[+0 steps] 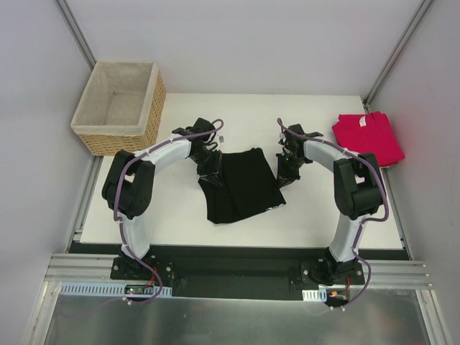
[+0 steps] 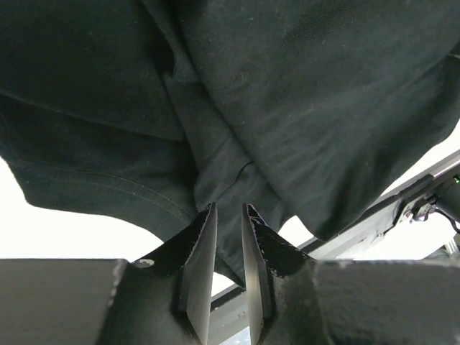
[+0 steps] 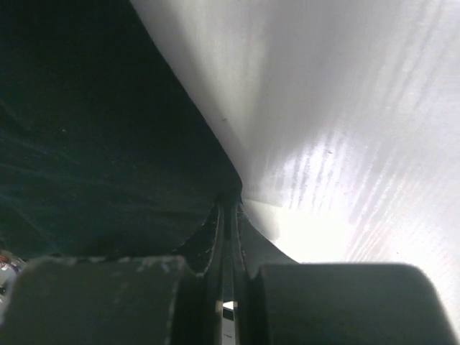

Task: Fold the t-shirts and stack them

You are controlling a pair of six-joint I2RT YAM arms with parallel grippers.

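Centre of frame: black t-shirt (image 1: 243, 188) on the table (image 1: 316, 215), long axis roughly up-down. The left fingers (image 2: 201, 251) are nearly closed, hovering over its upper-left edge. The right fingers (image 3: 248, 248) appear closed on its right edge. The red t-shirt (image 1: 368, 136) lies folded at upper right, nearer the right arm.

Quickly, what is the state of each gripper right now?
Left gripper: nearly closed, hovering over a bunched fold of the black t-shirt.
Right gripper: closed on the edge of the same black t-shirt.
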